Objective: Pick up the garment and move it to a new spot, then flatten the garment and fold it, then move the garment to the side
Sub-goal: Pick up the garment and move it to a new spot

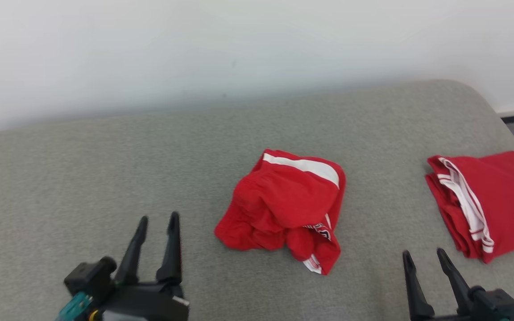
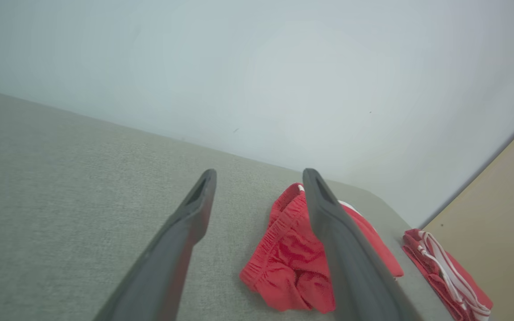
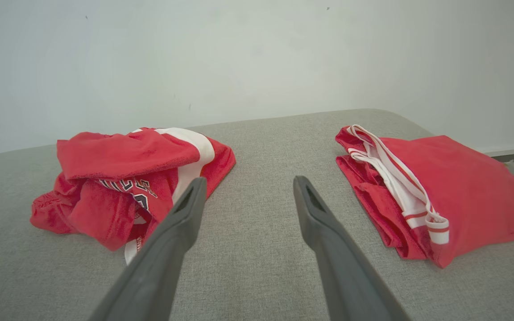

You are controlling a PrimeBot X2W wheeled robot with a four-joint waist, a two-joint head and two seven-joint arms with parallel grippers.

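Two red garments lie on the grey cushion (image 1: 105, 169), and they stand at opposite ends of the job. One, the folded garment (image 1: 489, 200), sits in a flat stack at the cushion's right edge with its white-striped trim turned toward the middle. By the look of it, that piece is finished and set aside. The other, the crumpled garment (image 1: 283, 205), lies in a loose heap near the middle of the cushion, with a white band on top and some lettering at its near side. It is neither flattened nor folded yet.

Both grippers are empty. The left gripper (image 1: 159, 217) hovers near the front edge, left of the heap and apart from it, fingers spread with nothing between them. The right gripper (image 1: 423, 253) hangs near the front edge between the heap and the folded stack, likewise spread wide and touching no cloth.

Judging from this, the heap may already lie at its new spot — the pictures cannot settle that — and what remains is spreading it flat, folding it and carrying it to the side, probably toward the stack at the right edge.
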